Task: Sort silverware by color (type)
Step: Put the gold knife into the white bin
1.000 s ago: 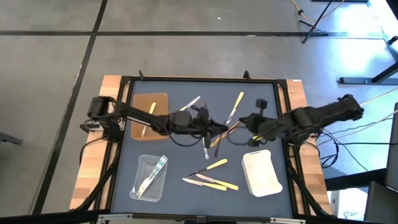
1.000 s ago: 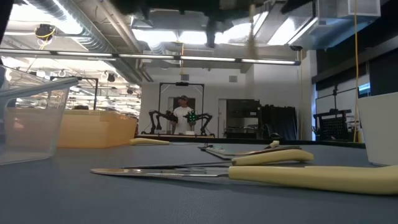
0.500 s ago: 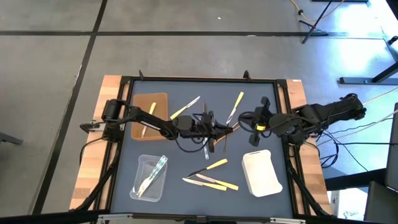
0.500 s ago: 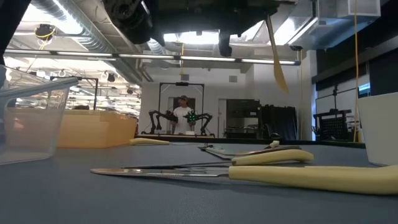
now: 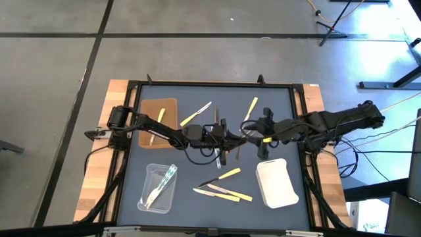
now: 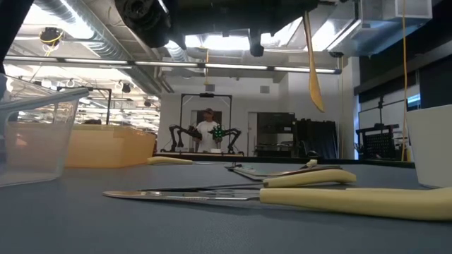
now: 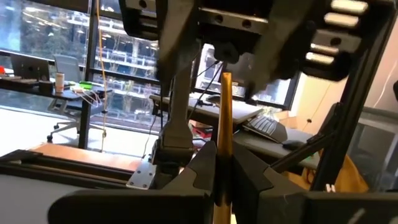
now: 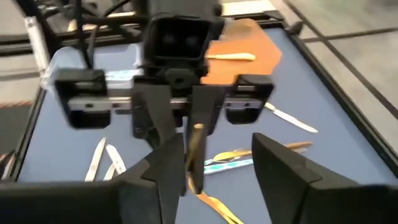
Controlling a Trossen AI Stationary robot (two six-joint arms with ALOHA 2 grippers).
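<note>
Dark blue-grey matte worktop (image 5: 276, 92) w/ black frame. Lying on it: brown rectangular tray (image 5: 156, 123), clear plastic tray (image 5: 158, 187), white rectangular tray (image 5: 276, 182); loose pale-yellow-handled metal utensils (image 5: 223, 193) betw. clear & white trays, more (image 5: 195, 114) nr brown tray.

Grey concrete floor (image 5: 197, 39) with dark seams. Ceiling ducts (image 6: 92, 28) and strip lights (image 6: 212, 42) overhead. Big windows (image 7: 56, 56), office chair (image 7: 65, 65), person (image 6: 208, 127) at far rig.
</note>
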